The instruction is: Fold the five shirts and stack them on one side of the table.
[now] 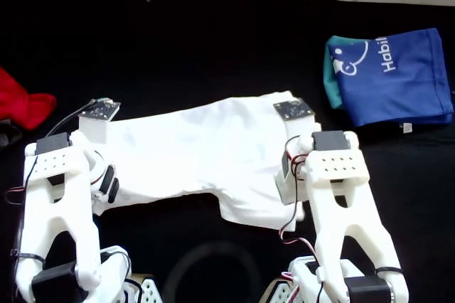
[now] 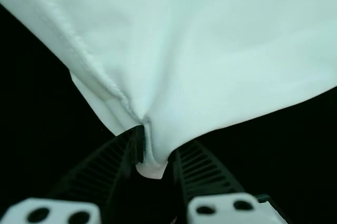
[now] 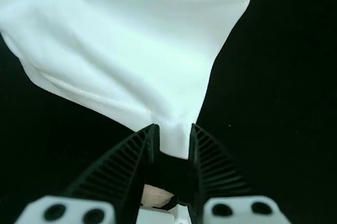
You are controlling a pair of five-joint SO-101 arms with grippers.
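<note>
White shirt (image 1: 206,153) at the centre of the table (image 1: 178,40), stretched between 9 and 3 o'clock in the high view, wrinkled and sagging toward 5 o'clock. Left gripper (image 2: 155,153) opening on a stitched hem fold at the shirt's 9 o'clock end, cloth bunched loosely between the jaws. Right gripper (image 3: 171,140) opening on the edge at the 3 o'clock end, a narrow tongue of cloth loose between the jaws. Probably an early fold of this shirt, with 2 shirts seemingly done: blue shirt (image 1: 394,75) folded at 2 o'clock atop a teal shirt (image 1: 329,75), well apart from the white one. Red shirt (image 1: 21,104) crumpled at 9 o'clock by the table edge, not yet folded. To do the step well: raise both ends together and evenly, draw them gently apart to take out the slack, carry the held edge toward 12 o'clock in 1 level sweep, and lay it down with edges matched before letting go. Avoid tugging harder on 1 side, for fear of slipping a thin right-hand pinch. Mind the loose flap near 5 o'clock, so as not to trap a crease beneath. As for writing: white lettering and a round white emblem on the blue shirt, not read off here; a small pale label (image 1: 407,127) just beside that stack at its 6 o'clock; no print visible on the white shirt.
</note>
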